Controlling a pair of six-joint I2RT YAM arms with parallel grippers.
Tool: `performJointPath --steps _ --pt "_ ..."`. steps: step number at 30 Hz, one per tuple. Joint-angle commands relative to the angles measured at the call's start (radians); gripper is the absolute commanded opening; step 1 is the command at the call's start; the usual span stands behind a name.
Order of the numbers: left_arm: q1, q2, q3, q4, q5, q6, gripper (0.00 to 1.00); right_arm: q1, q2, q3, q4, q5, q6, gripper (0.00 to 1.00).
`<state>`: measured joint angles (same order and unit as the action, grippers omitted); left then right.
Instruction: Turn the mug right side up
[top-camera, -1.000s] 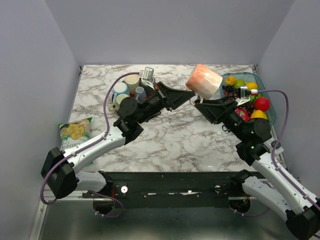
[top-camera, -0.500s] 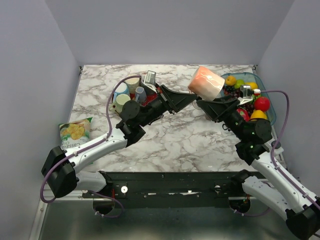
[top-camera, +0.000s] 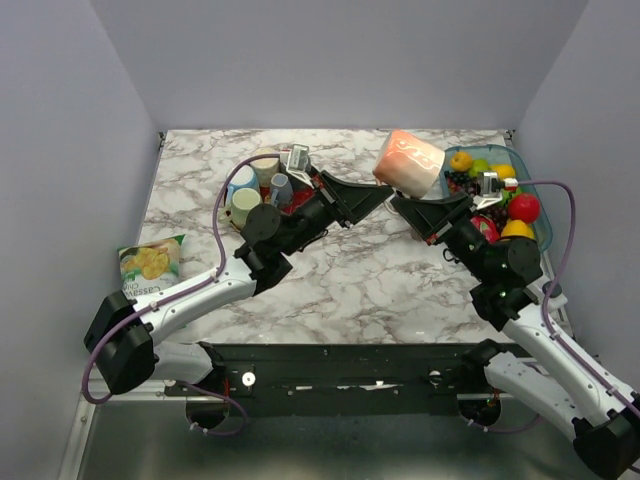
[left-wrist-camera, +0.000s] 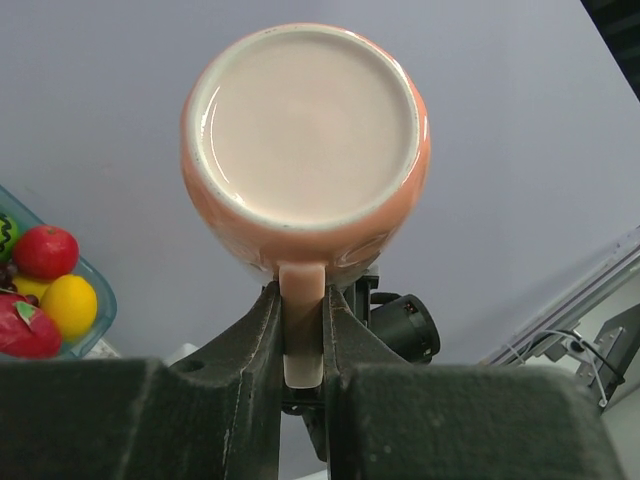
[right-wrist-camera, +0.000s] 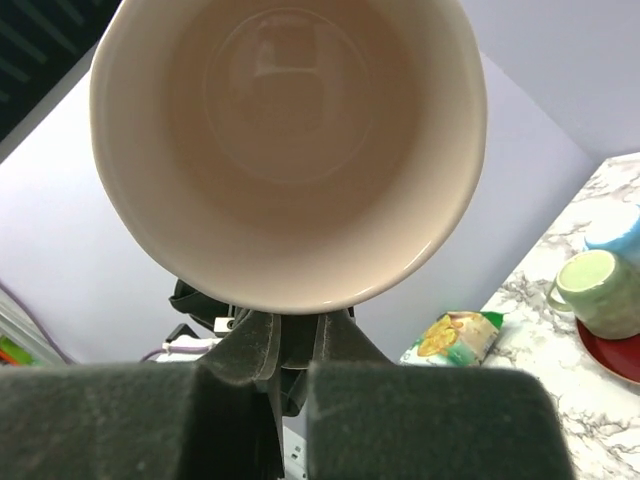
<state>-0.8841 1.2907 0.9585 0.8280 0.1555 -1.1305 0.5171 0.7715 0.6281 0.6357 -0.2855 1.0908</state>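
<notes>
The peach mug (top-camera: 408, 162) hangs in the air above the back of the table, tilted, between both arms. In the left wrist view I see its pale base (left-wrist-camera: 305, 130) and its handle (left-wrist-camera: 302, 330) clamped between my left gripper's (left-wrist-camera: 302, 300) fingers; from above, the left gripper (top-camera: 383, 192) reaches it from the left. The right wrist view looks straight into the mug's open mouth (right-wrist-camera: 290, 150). My right gripper (right-wrist-camera: 298, 325) has its jaws drawn together at the lower rim, shut on the mug's handle. From above, the right gripper (top-camera: 402, 203) sits just under the mug.
A clear bin of fruit (top-camera: 535, 200) stands at the back right. Several cups on a red plate (top-camera: 255, 185) sit at the back left, near my left arm. A chips bag (top-camera: 150, 262) lies at the left edge. A green cup (right-wrist-camera: 600, 290) shows in the right wrist view.
My right gripper's jaws closed onto the mug's handle. The mug shifted slightly and both arms edged with it. The left grip on the handle has not changed.
</notes>
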Motion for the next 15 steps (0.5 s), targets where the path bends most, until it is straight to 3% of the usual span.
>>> performJointPath --steps 1,3,6,7,13,15 --pt "-0.026 -0.028 0.000 0.077 0.027 0.018 0.00 -0.003 -0.018 0.036 -0.076 0.088 -0.077 0.01" --pt "-0.026 -0.030 -0.004 0.071 0.032 0.024 0.00 -0.005 -0.023 0.053 -0.108 0.094 -0.101 0.01" --pt "-0.026 -0.036 -0.014 0.068 0.033 0.034 0.21 -0.003 -0.034 0.068 -0.131 0.103 -0.126 0.01" --pt "-0.026 -0.037 -0.015 0.062 0.032 0.043 0.41 -0.003 -0.040 0.071 -0.137 0.106 -0.131 0.01" --pt "-0.024 -0.082 -0.020 -0.051 0.006 0.124 0.76 -0.003 -0.070 0.100 -0.220 0.143 -0.186 0.01" --pt "-0.024 -0.113 -0.023 -0.107 -0.013 0.178 0.83 -0.003 -0.084 0.105 -0.251 0.163 -0.213 0.01"
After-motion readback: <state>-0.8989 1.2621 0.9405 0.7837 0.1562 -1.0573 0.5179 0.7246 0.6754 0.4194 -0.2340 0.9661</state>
